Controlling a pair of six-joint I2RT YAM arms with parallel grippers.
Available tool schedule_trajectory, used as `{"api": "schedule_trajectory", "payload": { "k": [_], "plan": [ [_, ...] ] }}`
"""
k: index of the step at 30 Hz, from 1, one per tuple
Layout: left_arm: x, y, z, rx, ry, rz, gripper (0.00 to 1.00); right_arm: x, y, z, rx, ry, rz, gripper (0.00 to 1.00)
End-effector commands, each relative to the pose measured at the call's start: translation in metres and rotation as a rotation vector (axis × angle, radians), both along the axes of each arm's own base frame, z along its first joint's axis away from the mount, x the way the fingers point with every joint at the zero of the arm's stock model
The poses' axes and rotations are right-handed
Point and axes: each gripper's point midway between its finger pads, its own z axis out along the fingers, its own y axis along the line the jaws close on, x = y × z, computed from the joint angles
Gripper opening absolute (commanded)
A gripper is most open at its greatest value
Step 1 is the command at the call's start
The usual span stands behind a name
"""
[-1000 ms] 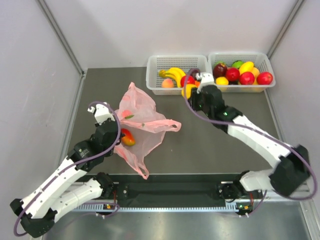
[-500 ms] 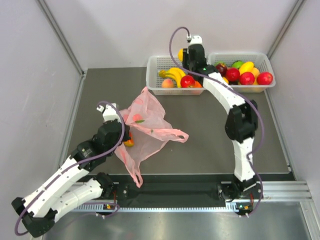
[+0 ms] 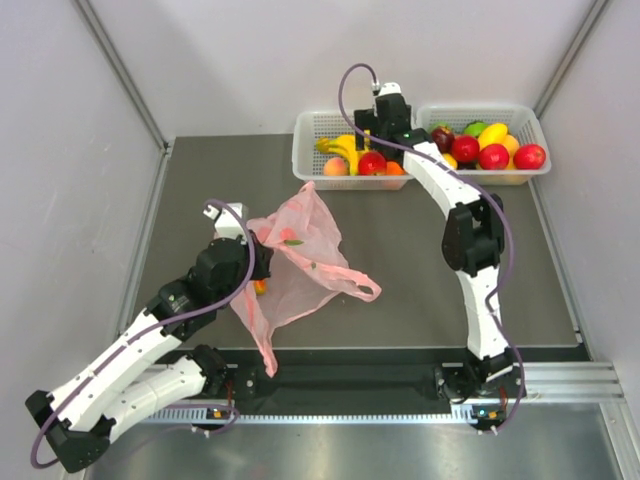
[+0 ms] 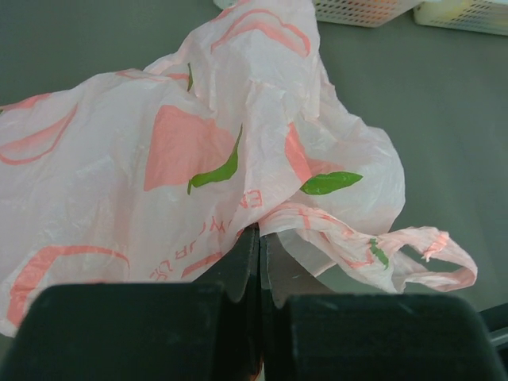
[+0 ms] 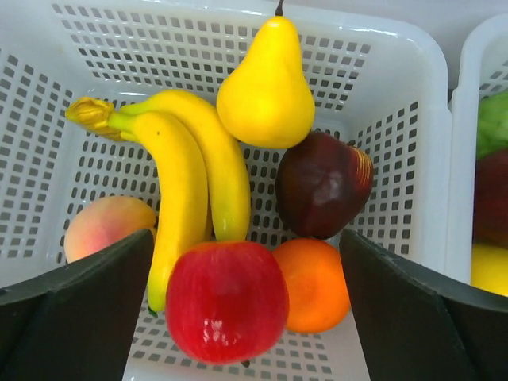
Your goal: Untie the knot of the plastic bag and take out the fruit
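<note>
One plastic bag (image 3: 300, 250), two bananas (image 5: 186, 182) — one pear (image 5: 266, 87)

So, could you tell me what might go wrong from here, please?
The left gripper is shut on only a thin fold of the crinkly translucent pink plastic bag, so pulling may tear it or let it slip. The open right gripper hangs over the crowded white perforated basket and could knock the red apple.
</note>
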Motion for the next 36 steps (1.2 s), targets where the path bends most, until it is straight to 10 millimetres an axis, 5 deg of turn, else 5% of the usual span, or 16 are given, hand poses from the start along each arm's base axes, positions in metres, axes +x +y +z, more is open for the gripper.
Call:
{"api": "schedule_trajectory", "payload": {
  "k": [1,3,5,6,7,9,10,12,13,15,17,18,23,27,31,36],
  "plan": [
    [0.005,-0.016,0.025,-0.074,-0.094,-0.064,0.00,-0.009,-0.011,0.103,0.052,-0.180,0.002,1.00],
    [0.004,-0.017,0.032,-0.086,-0.113,-0.075,0.00,-0.026,-0.017,0.142,0.078,-0.240,0.007,1.00],
    [0.003,-0.014,0.039,-0.094,-0.134,-0.069,0.00,-0.046,-0.021,0.138,0.084,-0.224,0.017,1.00],
    [0.005,-0.008,0.043,-0.092,-0.144,-0.033,0.00,-0.070,-0.027,0.179,0.124,-0.300,0.023,1.00],
    [0.005,-0.005,0.045,-0.092,-0.147,-0.023,0.00,-0.086,-0.028,0.153,0.112,-0.246,0.035,1.00],
    [0.003,-0.004,0.043,-0.085,-0.140,-0.029,0.01,-0.133,-0.021,0.185,0.170,-0.299,0.122,1.00],
    [0.002,-0.006,0.042,-0.086,-0.136,-0.039,0.01,-0.152,-0.016,0.155,0.157,-0.237,0.161,1.00],
    [-0.001,-0.013,0.039,-0.101,-0.130,-0.080,0.03,-0.203,0.001,0.169,0.178,-0.270,0.260,0.99],
    [-0.007,-0.024,0.040,-0.127,-0.124,-0.147,0.04,-0.224,0.009,0.140,0.159,-0.222,0.308,0.98],
    [-0.011,-0.039,0.043,-0.175,-0.135,-0.214,0.07,-0.279,0.029,0.155,0.190,-0.275,0.419,0.93],
    [-0.018,-0.055,0.045,-0.211,-0.130,-0.302,0.07,-0.316,0.040,0.130,0.223,-0.251,0.514,0.89],
    [-0.020,-0.061,0.047,-0.229,-0.126,-0.331,0.10,-0.346,0.043,0.144,0.308,-0.280,0.559,0.77],
    [-0.011,-0.074,0.051,-0.246,-0.104,-0.339,0.34,-0.435,0.060,0.120,0.499,-0.251,0.801,0.31],
    [-0.003,-0.069,0.056,-0.261,-0.118,-0.274,0.54,-0.477,0.082,0.084,0.519,-0.178,0.943,0.16],
    [0.001,-0.065,0.063,-0.278,-0.129,-0.240,0.59,-0.481,0.108,0.048,0.476,-0.099,0.920,0.10],
    [0.001,-0.039,0.067,-0.245,-0.116,-0.126,0.89,-0.482,0.155,0.005,0.409,-0.041,0.889,0.02]
  ]
}}
